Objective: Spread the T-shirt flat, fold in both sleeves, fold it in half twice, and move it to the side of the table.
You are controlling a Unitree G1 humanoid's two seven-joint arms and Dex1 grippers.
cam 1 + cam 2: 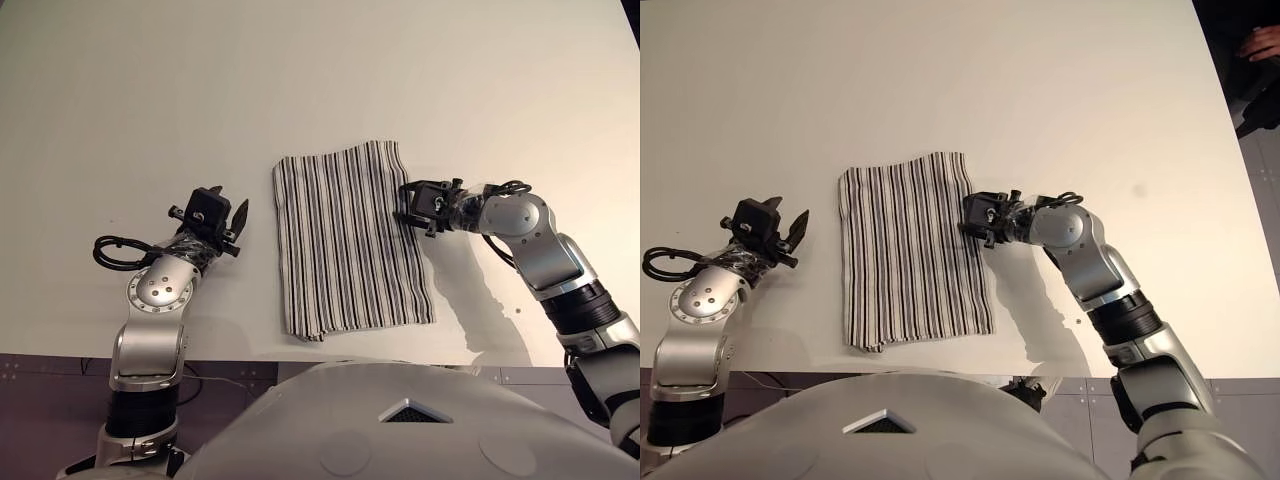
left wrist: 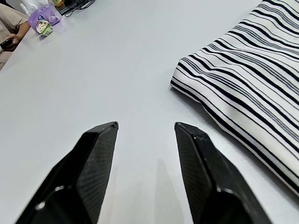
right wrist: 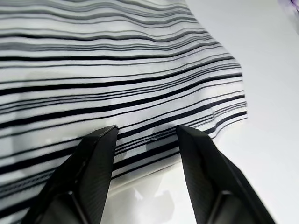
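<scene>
Spread black fingers of my right gripper [image 3: 145, 128] hang over the right-hand edge of the striped T-shirt [image 1: 345, 245], pinching nothing; whether the tips touch the cloth cannot be told. The shirt lies as a tidy folded rectangle on the white table [image 1: 150, 100], close to the near edge and between my two arms. My left gripper [image 2: 145, 124], likewise spread and empty, hovers raised over bare tabletop near the shirt's left edge, apart from it. The danger, as I judge it: a pinch that catches only the top layer would peel the fold open, and a drag from one side alone could bunch the stack or swing it askew. A purple container [image 2: 43, 18] stands well away from the shirt, too far off, by my reckoning, to hinder a slide to the side.
</scene>
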